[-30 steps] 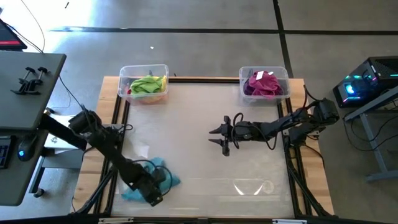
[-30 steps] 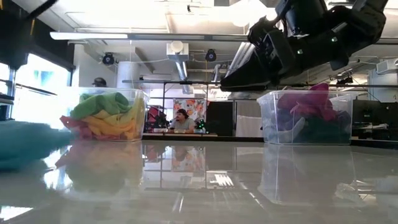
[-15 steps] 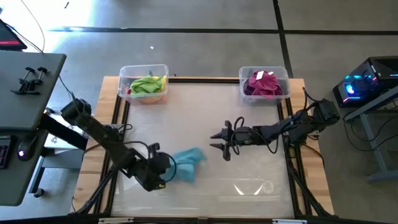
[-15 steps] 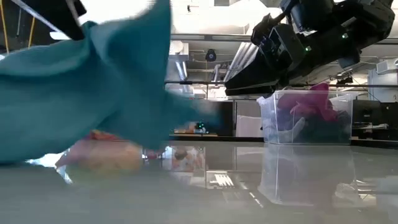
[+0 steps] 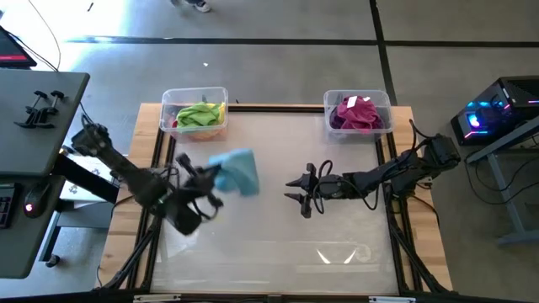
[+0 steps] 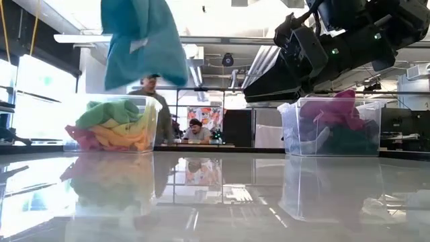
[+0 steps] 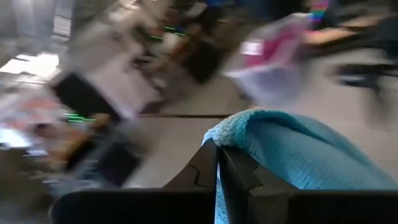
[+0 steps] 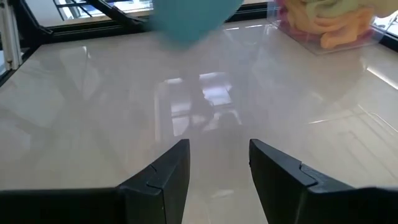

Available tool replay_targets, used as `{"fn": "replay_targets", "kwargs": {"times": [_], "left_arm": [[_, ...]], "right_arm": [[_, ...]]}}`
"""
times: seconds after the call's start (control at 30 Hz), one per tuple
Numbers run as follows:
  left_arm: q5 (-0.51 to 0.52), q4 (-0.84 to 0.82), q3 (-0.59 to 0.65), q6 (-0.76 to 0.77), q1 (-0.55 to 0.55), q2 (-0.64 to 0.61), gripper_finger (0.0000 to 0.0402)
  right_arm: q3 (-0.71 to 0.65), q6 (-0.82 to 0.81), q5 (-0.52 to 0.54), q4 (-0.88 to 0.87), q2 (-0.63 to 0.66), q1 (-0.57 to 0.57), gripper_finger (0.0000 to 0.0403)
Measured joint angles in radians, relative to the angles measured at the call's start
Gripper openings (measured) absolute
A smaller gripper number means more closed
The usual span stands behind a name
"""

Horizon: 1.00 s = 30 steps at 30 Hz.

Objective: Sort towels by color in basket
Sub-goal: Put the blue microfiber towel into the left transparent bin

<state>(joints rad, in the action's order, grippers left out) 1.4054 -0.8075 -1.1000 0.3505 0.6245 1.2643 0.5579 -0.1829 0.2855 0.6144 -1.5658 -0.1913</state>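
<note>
My left gripper [image 5: 212, 178] is shut on a teal towel [image 5: 237, 171], carried in the air left of the table's middle; the low view shows the teal towel [image 6: 143, 42] hanging high above the table. The far-left clear bin [image 5: 194, 114] holds lime green, yellow and orange towels. The far-right clear bin [image 5: 358, 112] holds magenta and purple towels. My right gripper [image 5: 298, 190] hovers open over the table's middle, pointing toward the table's left; its fingers [image 8: 163, 173] stand apart above bare table. My left gripper pinches the teal towel between its two shut fingers at a thin bit of its edge [image 7: 219, 138]. The towel is lifted clear of the table and spreads out beyond the fingers [image 7: 242, 174], hanging slack below them.
The tabletop [image 5: 278, 236] is glossy and pale with a wooden rim. A desk with clamps [image 5: 38, 105] stands off the table's left. People [image 6: 196, 129] show in the room beyond the far edge. Lit equipment [image 5: 484, 118] sits off the table's right.
My left gripper has taken the teal towel from the near-left corner, lifted it clear of the table, and swung it up and toward the far edge, toward the far-left bin. The towel now hangs in the air. My right gripper has stayed almost still.
</note>
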Motion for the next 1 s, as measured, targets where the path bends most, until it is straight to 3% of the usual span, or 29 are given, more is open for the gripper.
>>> {"fn": "replay_targets", "kwargs": {"times": [0.13, 0.3, 0.43, 0.53, 0.77, 1.0], "left_arm": [[0.12, 0.003, 0.0, -0.163, -0.088, -0.104, 0.0], [0.135, 0.025, 0.0, -0.258, -0.275, -0.251, 0.0], [-0.002, 0.104, 0.0, -0.335, -0.484, -0.351, 0.0], [-0.183, 0.206, -0.001, -0.453, -0.657, -0.394, 0.0], [-0.568, 0.351, -0.002, -0.62, -0.986, -0.37, 0.0], [-0.604, 0.326, 0.039, -0.678, -1.168, -0.262, 0.0]], "right_arm": [[0.0, 0.0, -0.001, -0.004, 0.0, 0.0, 0.016], [0.0, 0.0, 0.0, -0.005, 0.0, 0.001, 0.016], [0.0, 0.003, 0.003, -0.005, 0.0, 0.002, 0.016], [0.0, 0.003, 0.003, -0.005, 0.0, 0.002, 0.016], [0.0, 0.0, 0.004, -0.005, 0.0, 0.002, 0.016], [0.0, 0.0, 0.004, -0.01, 0.0, 0.002, 0.016]]}}
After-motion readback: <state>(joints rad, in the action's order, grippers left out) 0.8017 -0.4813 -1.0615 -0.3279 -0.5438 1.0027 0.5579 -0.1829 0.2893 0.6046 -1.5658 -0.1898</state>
